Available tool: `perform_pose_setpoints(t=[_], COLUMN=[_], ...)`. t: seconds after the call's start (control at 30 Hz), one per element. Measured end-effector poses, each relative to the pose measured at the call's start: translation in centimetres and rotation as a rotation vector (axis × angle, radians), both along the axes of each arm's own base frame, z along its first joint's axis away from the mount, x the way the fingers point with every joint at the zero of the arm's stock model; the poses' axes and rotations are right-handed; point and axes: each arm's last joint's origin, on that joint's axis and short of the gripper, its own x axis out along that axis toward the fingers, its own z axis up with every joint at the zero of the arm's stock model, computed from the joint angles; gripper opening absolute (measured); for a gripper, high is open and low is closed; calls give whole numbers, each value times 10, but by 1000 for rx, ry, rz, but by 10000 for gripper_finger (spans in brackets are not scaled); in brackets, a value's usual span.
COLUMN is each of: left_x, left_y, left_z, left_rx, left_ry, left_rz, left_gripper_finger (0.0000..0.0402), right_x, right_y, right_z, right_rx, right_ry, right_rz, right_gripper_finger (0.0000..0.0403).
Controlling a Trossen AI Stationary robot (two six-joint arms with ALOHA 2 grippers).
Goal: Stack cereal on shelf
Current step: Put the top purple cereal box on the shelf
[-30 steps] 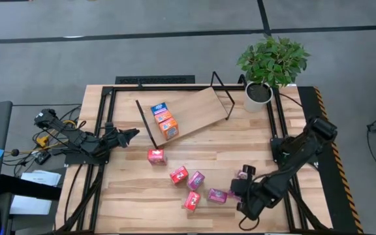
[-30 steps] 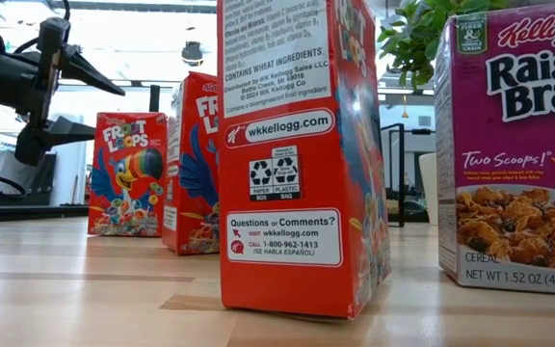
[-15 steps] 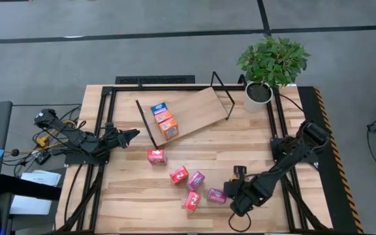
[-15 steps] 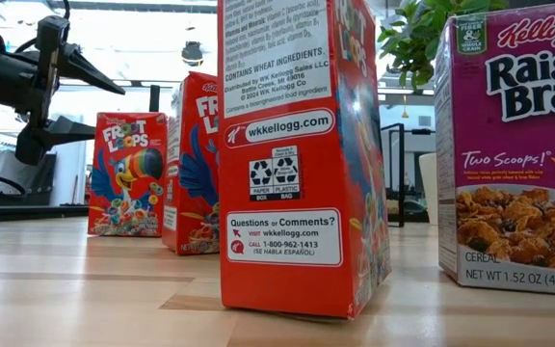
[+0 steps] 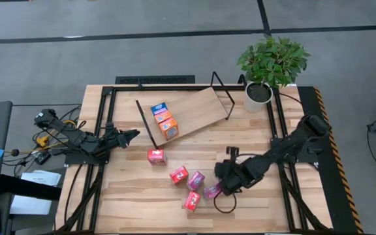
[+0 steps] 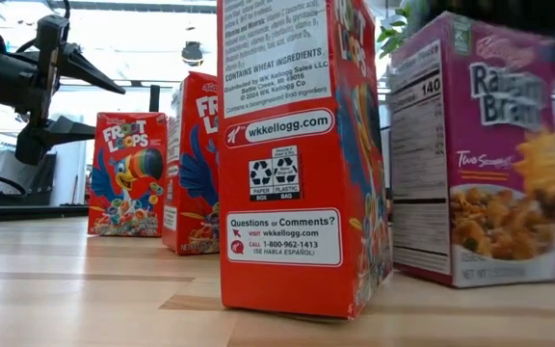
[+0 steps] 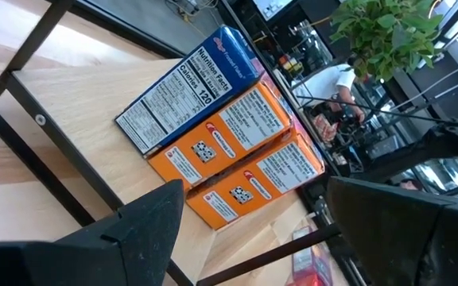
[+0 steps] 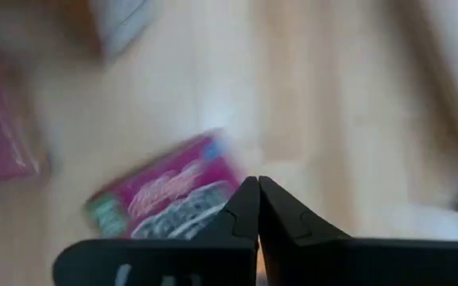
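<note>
Cereal (image 5: 164,120): blue + 2 orange boxes on shelf (image 5: 201,108); right claw (image 5: 222,187) closed, left claw (image 5: 133,134) open.

One blue cereal box (image 7: 188,89) beside two orange boxes (image 7: 241,163) on the shelf (image 7: 62,151).

The right wrist view is smeared with blur: the magenta box (image 8: 165,195) beyond the right gripper (image 8: 258,208), whose fingers are pressed together, shows no readable print, and another pink shape (image 8: 2,131) is cut by the frame's edge. In the low view the Raisin Bran box (image 6: 475,159) is blurred, and the tall red box (image 6: 302,154) runs off the top. From above, the right gripper (image 5: 222,186) covers part of a magenta box (image 5: 211,192), and whether they touch cannot be told.
</note>
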Motion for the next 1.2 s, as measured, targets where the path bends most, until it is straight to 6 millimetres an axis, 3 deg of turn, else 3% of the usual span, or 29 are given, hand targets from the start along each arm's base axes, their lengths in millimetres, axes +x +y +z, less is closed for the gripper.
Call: perform_pose_setpoints(t=[0.17,0.4,0.8,1.03,1.2], left_x=[0,1,1,1,1], left_y=[0,-1,0,0,0], left_z=[0,-1,0,0,0], left_rx=[-9,-21,-25,-28,-24], left_ry=[-5,-8,-11,-13,-11], left_rz=[-11,-8,-6,-6,-4], left_gripper_finger=[300,300,300,300,300], right_x=[-31,-85,-102,-114,-120], right_y=[5,17,44,58,61], right_z=[26,-5,-53,-66,-70], right_rx=[34,205,247,284,305], right_ry=[-347,-468,-464,-472,-418], right_rz=[-214,-413,-507,-525,-552], right_gripper_finger=[7,13,18,7,24])
